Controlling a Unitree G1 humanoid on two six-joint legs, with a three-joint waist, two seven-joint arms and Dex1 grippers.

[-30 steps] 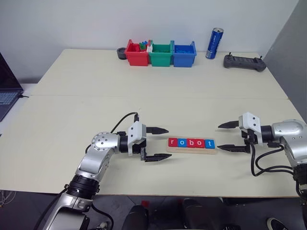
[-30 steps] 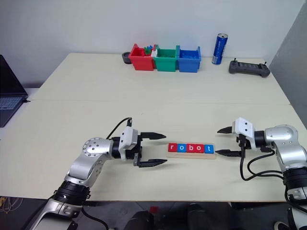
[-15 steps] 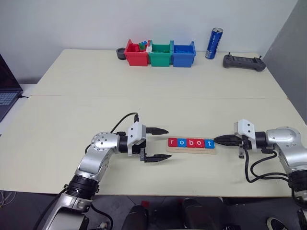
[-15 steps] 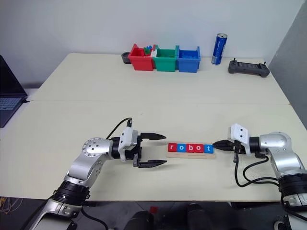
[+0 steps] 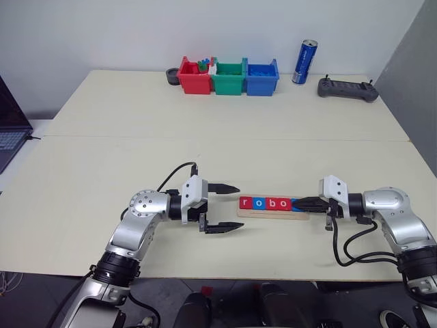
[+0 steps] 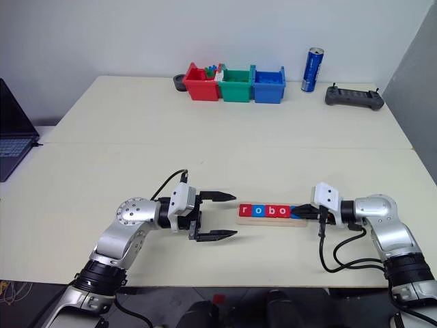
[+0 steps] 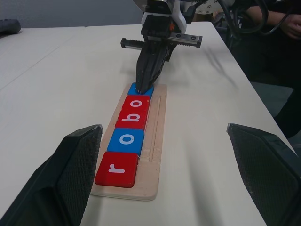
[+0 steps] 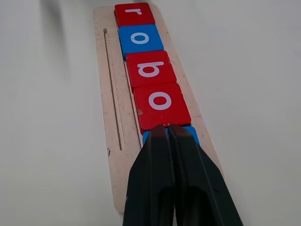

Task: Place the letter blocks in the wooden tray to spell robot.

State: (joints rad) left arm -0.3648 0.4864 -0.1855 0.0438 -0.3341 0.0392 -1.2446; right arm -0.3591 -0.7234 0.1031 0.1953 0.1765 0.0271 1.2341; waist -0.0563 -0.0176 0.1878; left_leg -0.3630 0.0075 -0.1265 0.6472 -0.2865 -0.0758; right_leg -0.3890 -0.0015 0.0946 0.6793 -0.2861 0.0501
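Hovering near the bench's (image 5: 102, 157) front edge, the left tool (image 5: 229, 207) has its fingers spread apart, aimed at the tray's (image 5: 272, 214) left end. On the tray sit the blocks (image 5: 265, 203), reading r, o, b, o from the left. At the tray's right end the right tool (image 5: 299, 203), fingers pressed together, rests its tips on the last blue block (image 7: 136, 88), hiding its letter.
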